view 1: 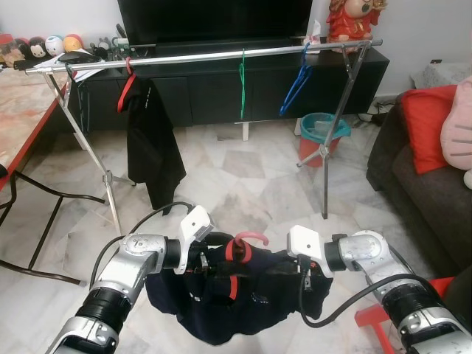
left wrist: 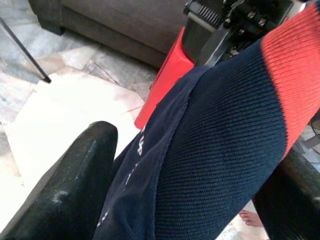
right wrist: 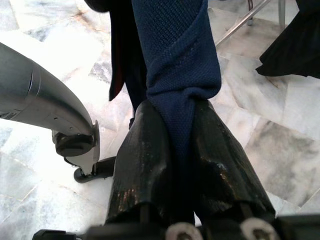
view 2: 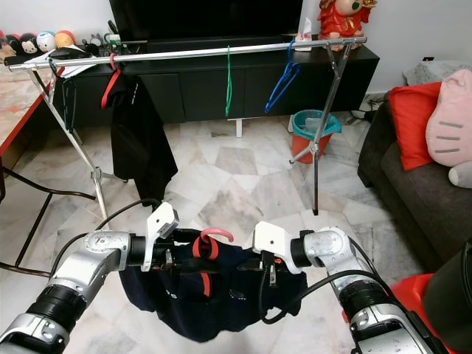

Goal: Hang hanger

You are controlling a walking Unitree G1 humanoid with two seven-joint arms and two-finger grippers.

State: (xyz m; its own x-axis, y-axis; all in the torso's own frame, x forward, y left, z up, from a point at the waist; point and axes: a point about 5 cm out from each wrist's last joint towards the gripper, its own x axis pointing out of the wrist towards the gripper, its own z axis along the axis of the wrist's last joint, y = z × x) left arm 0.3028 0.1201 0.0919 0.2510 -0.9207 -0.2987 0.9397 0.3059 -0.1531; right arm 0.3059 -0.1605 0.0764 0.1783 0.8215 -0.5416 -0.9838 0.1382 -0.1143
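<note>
A navy garment (view 1: pixel 228 302) with red trim hangs on a red hanger, whose hook (view 1: pixel 251 238) sticks up between my two arms, low over the floor. My left gripper (view 1: pixel 209 264) is open around the garment's left shoulder; in the left wrist view the fabric (left wrist: pixel 210 150) fills the gap between the fingers (left wrist: pixel 75 190). My right gripper (view 1: pixel 293 269) is shut on the right shoulder, its fingers (right wrist: pixel 145 165) pinching a fold of navy cloth (right wrist: pixel 175 65). The silver clothes rail (view 1: pixel 221 55) stands further ahead, across the room.
On the rail hang a black garment (view 1: pixel 151 140) on a red hanger, a green hanger (view 1: pixel 242 81) and a blue hanger (view 1: pixel 299 77). A teal bin (view 1: pixel 323 133) stands by the right rail leg. A sofa (view 1: pixel 420 177) is right, a table (view 1: pixel 22 110) left, a TV cabinet (view 1: pixel 192 92) behind.
</note>
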